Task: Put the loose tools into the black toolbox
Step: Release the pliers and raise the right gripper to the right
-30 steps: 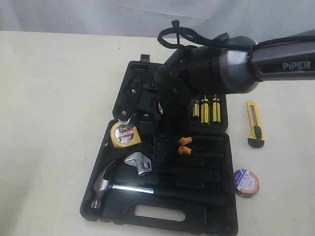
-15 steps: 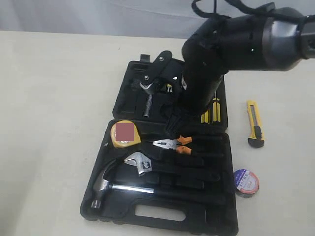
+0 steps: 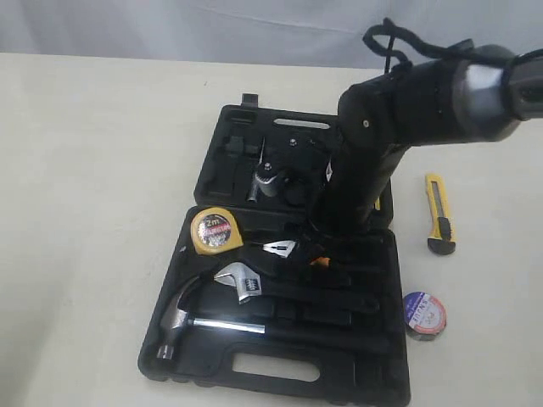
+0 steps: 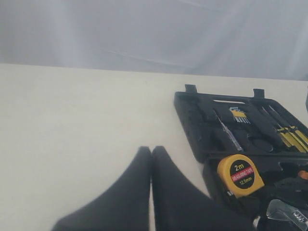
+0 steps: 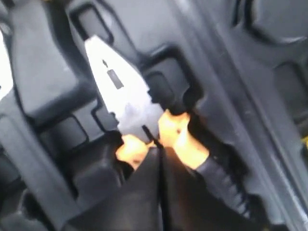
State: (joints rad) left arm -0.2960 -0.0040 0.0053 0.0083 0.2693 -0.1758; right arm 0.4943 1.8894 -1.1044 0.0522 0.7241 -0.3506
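Black toolbox: moulded hinged case, lying open on the cream bench, with the lid half towards the far side and the slot handle at the near edge. Yellow "2m" tape measure: seated in the base half at its far left corner, face up. Orange-and-black-handled pliers: lying in a recess of the base half just right of the tape measure, steel nose pointing towards it (handles largely covered by the right arm in the exterior view). Steel hammer and adjustable wrench: in their recesses at the left of the base. Yellow-black-handled screwdrivers: stowed side by side in the lid. Yellow-black utility knife: on the bench to the right of the case, apart from it, lengthwise. Black tape roll with blue-red-white label: on the bench just beside the case's right edge, nearer than the knife. Right end effector: closed with fingers pressed together and nothing between them, tips down at the pliers' pivot between the two orange handle ends; whether they touch the tool cannot be told. Left end effector: closed and empty, over bare bench to the left of the case.
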